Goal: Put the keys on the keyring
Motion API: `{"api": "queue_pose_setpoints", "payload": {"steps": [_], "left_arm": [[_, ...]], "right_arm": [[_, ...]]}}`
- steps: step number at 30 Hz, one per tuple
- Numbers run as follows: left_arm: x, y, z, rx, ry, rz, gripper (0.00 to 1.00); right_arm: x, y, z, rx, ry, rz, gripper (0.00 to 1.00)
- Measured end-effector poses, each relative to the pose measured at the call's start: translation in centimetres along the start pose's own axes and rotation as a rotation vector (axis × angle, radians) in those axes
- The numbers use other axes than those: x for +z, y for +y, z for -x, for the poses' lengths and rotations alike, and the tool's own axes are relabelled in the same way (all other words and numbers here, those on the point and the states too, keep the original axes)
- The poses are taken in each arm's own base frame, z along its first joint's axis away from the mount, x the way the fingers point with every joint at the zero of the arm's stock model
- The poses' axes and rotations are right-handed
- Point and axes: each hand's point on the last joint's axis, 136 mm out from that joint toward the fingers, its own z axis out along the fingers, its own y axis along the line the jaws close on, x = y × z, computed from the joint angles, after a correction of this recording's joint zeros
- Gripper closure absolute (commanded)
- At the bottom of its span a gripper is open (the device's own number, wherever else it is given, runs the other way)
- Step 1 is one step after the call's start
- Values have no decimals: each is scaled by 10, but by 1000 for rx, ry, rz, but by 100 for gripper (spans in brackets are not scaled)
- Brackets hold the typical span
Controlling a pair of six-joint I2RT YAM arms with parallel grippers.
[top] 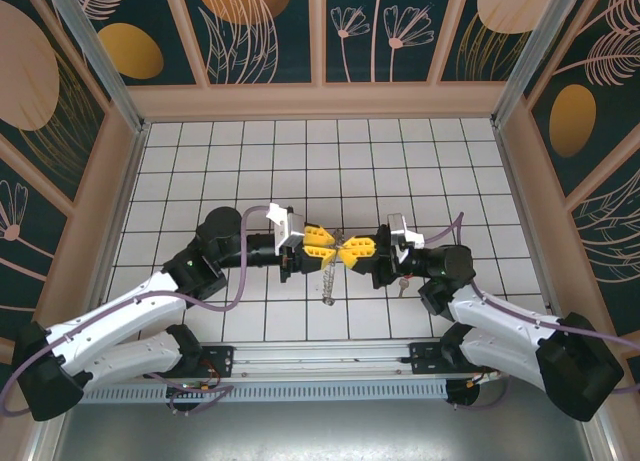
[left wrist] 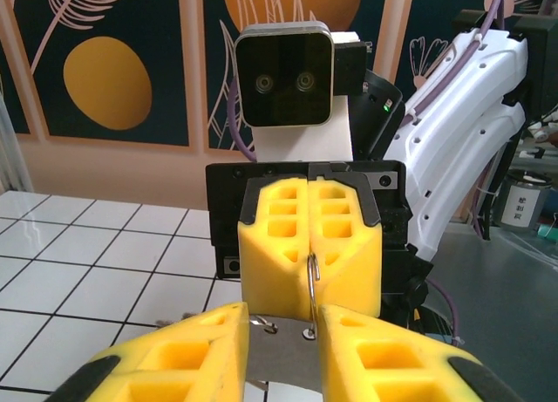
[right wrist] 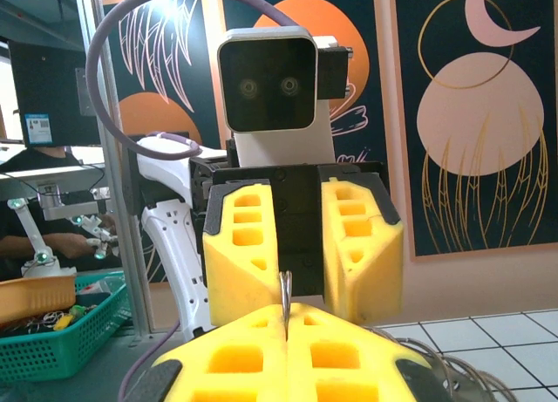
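My two grippers meet tip to tip above the middle of the tiled floor point(top: 230, 171). The right gripper point(top: 358, 249) point(right wrist: 286, 319) is shut on the thin wire of the keyring point(right wrist: 284, 290) point(left wrist: 312, 275), which stands up between its yellow pads. The rest of the keyring point(top: 328, 281) hangs below as coiled loops. A flat silver plate point(left wrist: 283, 354) with two holes, part of the keyring, hangs beyond the fingers of my left gripper point(left wrist: 281, 322) point(top: 322, 245), which stand apart and empty. The wire passes through the plate's right-hand hole.
Patterned walls point(top: 265, 31) enclose the floor on three sides. A green basket point(right wrist: 61, 332) stands outside the cell. A small reddish thing point(top: 402, 281) lies under my right forearm; I cannot tell what it is.
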Motion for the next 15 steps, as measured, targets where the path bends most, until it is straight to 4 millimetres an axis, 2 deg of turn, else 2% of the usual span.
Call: {"api": "queue_pose_setpoints", "payload": {"steps": [5,8,12,15], "left_arm": [[1,-4,2,-5,-17,-24,87],[1,-5,3,-12,-22,-32,100],[1,-6,3,-6,-27,-30,100],[-1,-3,0,-1,-12,-5,100]], "right_arm": [[0,0,2,0,-12,2,100],[0,-1,3,-2,-19,0,100],[1,-2,4,-6,-23,-4,100],[1,-3,-1,-4,-4,-16,67]]}}
